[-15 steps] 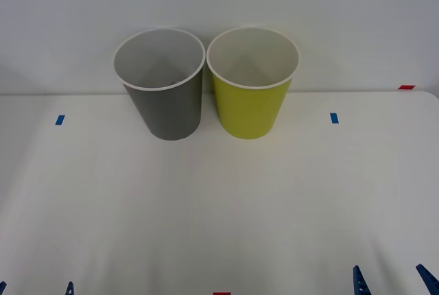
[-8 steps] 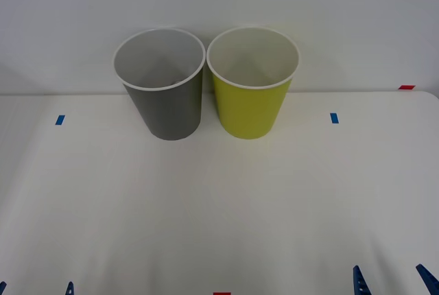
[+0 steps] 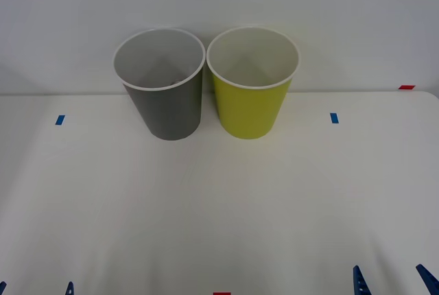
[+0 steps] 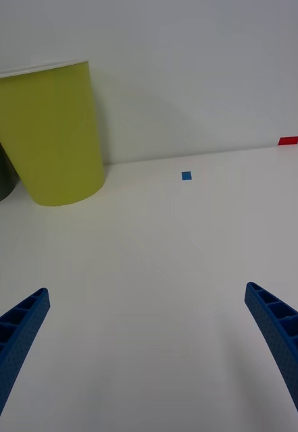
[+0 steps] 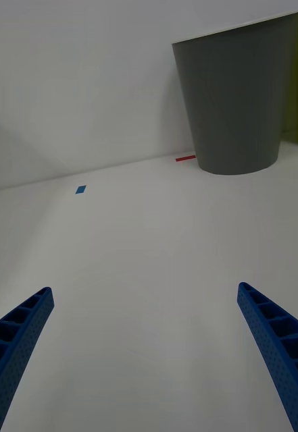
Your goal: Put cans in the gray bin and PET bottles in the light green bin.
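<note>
At the near edge of the white tabletop [image 3: 219, 213] we hold both arms low. The left claw [image 5: 145, 351] sits at the near left corner, its blue ribbed fingers [image 5: 17, 337] spread wide apart with nothing between them. The right claw [image 4: 149, 351] sits at the near right corner, fingers [image 4: 280, 337] likewise spread apart and holding nothing. Both claws point forward toward the bins. Farther out, small blue tape marks [image 3: 334, 118] lie on the tabletop at either side. At the far edge, against the wall, the gray bin [image 3: 164, 106] and the light green bin [image 3: 250, 106] stand upright, just beside each other, gray on our left. We cannot see into the bottoms of the bins.
</note>
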Motion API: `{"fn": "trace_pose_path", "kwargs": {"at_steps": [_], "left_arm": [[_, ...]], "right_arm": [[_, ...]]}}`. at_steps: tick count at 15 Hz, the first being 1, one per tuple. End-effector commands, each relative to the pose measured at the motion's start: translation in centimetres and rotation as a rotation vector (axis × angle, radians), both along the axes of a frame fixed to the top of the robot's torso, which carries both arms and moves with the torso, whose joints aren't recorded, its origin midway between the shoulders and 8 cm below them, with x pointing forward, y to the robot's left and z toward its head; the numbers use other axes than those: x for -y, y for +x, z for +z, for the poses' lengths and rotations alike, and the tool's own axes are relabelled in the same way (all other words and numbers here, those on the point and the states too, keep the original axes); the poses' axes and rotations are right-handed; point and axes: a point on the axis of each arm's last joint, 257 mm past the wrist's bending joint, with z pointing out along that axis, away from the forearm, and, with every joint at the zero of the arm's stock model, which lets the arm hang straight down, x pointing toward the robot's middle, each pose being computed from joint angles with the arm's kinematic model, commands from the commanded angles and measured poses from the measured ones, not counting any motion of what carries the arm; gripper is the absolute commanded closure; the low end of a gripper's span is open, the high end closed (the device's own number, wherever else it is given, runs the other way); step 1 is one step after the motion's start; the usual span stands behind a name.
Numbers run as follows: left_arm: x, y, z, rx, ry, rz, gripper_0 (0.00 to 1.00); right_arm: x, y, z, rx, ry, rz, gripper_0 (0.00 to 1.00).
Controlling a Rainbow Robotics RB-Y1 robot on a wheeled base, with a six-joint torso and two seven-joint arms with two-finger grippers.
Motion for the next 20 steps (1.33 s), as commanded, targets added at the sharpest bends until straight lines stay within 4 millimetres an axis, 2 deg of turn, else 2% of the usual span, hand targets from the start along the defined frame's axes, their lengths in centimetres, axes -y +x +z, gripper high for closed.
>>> {"fn": "trace_pose_path", "kwargs": {"at_steps": [1,20], "left_arm": [[0.00,0.00,0.00,0.000,0.000,0.000,0.09],[0.00,0.00,0.00,0.000,0.000,0.000,0.08]], "right_arm": [[0.00,0.00,-0.01,0.000,0.000,0.000,0.00],[0.00,0.00,-0.01,0.000,0.000,0.000,0.00]]}}
